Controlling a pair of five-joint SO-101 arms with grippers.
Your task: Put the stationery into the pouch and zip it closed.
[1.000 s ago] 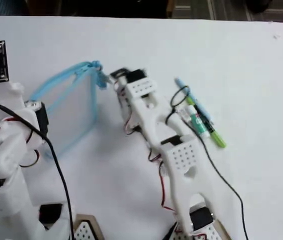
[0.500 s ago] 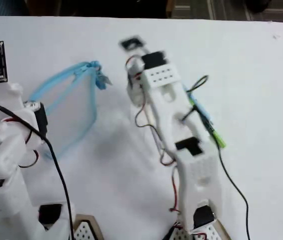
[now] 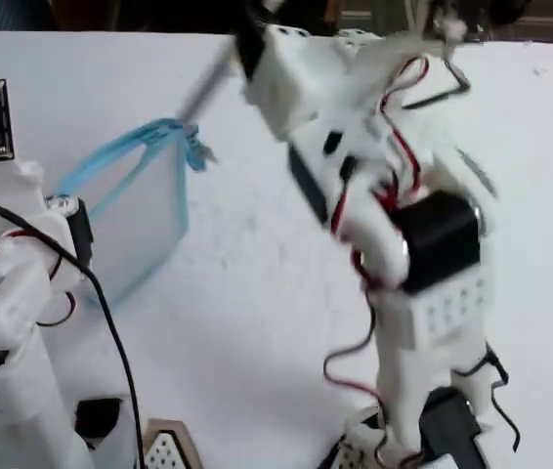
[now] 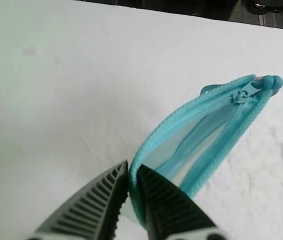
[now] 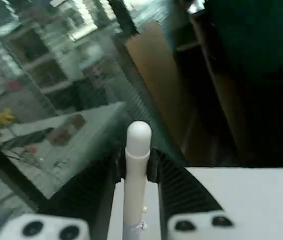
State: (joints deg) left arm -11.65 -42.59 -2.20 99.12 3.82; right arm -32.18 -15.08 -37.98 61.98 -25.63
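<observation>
Pinching the near end of the blue zip rim, the left end effector point(image 4: 133, 192) has its ribbed jaws almost together, with only the edge of the pouch point(image 4: 201, 135) between them. That grip looks meant to anchor the pouch and prop its mouth. The two zip tracks bow apart from the pinch and meet again at the slider point(image 4: 242, 94), parked at the far end, so the opening is as long as it can be. Seen from above, the pouch lies on the table point(image 3: 257, 322) at about 9 o'clock from the middle, its slider end toward 1 o'clock.

The right end effector point(image 5: 136, 164) is clamped narrowly on a white pen point(image 5: 138, 142), gripped on the barrel with the rounded end standing out past the fingertips. Held lengthwise like this, it should slide into the mouth end first rather than catch across the zip.

Outward from there, the left arm point(image 3: 22, 283) sits low and folded at 8 o'clock, coming in from the pouch's near side. The right arm point(image 3: 423, 254) rises from its base at 5 o'clock, with the elbow high and the wrist lifted well off the table. From above, the pen is a pale streak near the slider end, too blurred to tell which end leads. I judge this the carry stage. The pen is up and clear, not yet lowered, and tilting it down into the gap will need care.
</observation>
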